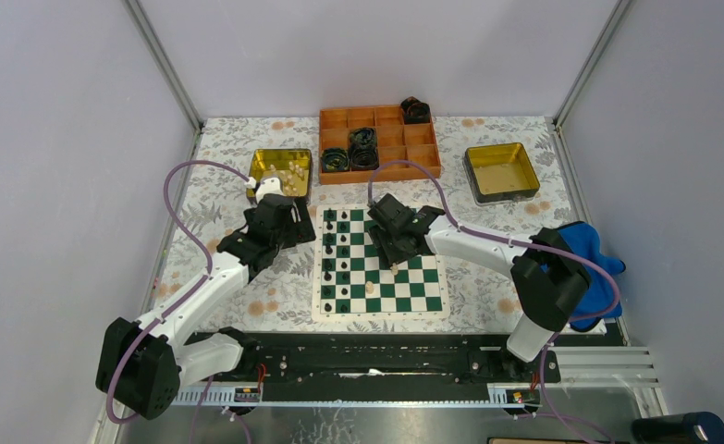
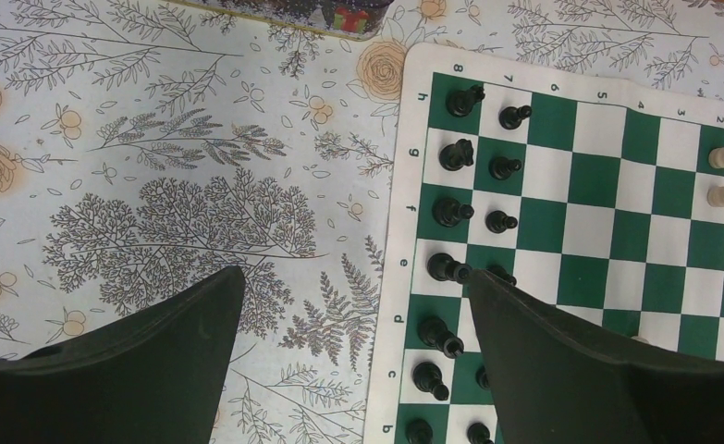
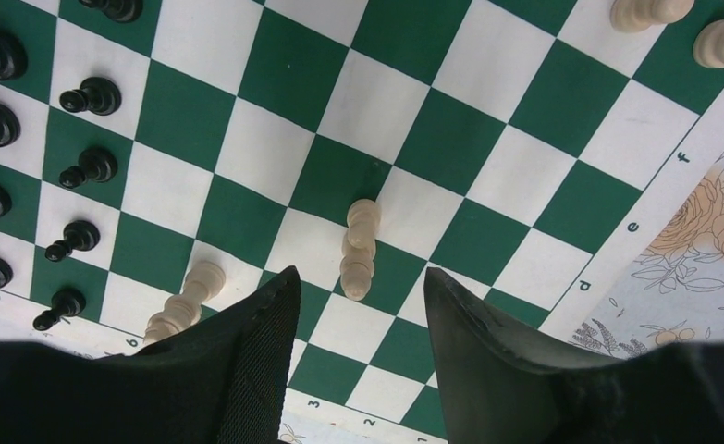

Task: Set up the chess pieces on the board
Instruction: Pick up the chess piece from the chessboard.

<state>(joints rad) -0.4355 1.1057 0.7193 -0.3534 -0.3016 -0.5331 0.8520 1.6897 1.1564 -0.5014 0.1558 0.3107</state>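
Note:
The green and white board [image 1: 413,277] lies mid-table. Black chess pieces [image 1: 336,254] stand in two rows along its left side, also in the left wrist view [image 2: 450,211] and the right wrist view [image 3: 90,97]. My right gripper [image 1: 397,245] hovers over the board, open and empty [image 3: 358,277]. A cream piece [image 3: 361,250] sits just ahead of its fingertips and another [image 3: 184,301] beside its left finger; I cannot tell if they stand or lie. Two more cream pieces [image 3: 649,9] are at the far edge. My left gripper [image 1: 288,222] is open and empty [image 2: 353,287] over the cloth just left of the board.
A yellow-lined tin [image 1: 280,169] with several cream pieces stands behind the left gripper. An orange compartment tray [image 1: 379,143] with black coiled rolls is at the back. A second tin [image 1: 501,171] is at the back right. A blue cloth [image 1: 598,268] lies by the right arm.

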